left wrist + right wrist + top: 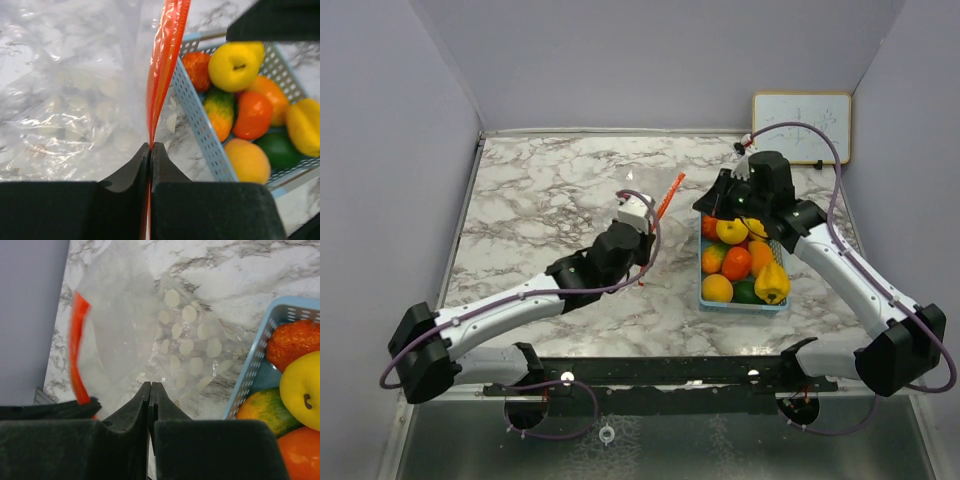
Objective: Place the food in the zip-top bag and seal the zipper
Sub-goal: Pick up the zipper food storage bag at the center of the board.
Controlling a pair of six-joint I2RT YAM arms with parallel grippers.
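Observation:
The clear zip-top bag [642, 196] with a red-orange zipper strip [668, 197] stands partly lifted off the marble table, left of the basket. My left gripper [150, 146] is shut on the zipper strip [165, 60], which rises straight up from its tips. My right gripper [150, 385] is shut and empty, clear of the bag. The food [736, 262] lies in a blue basket [701, 290]: a yellow apple [232, 65], oranges, a yellow pepper and green pieces. The bag holds no food.
A small whiteboard [802, 125] leans on the back wall at the right. Grey walls close the table on three sides. In the left wrist view the right arm [272, 20] hangs over the basket [200, 120]. The left gripper's dark tip [45, 410] shows beside the zipper strip [77, 355].

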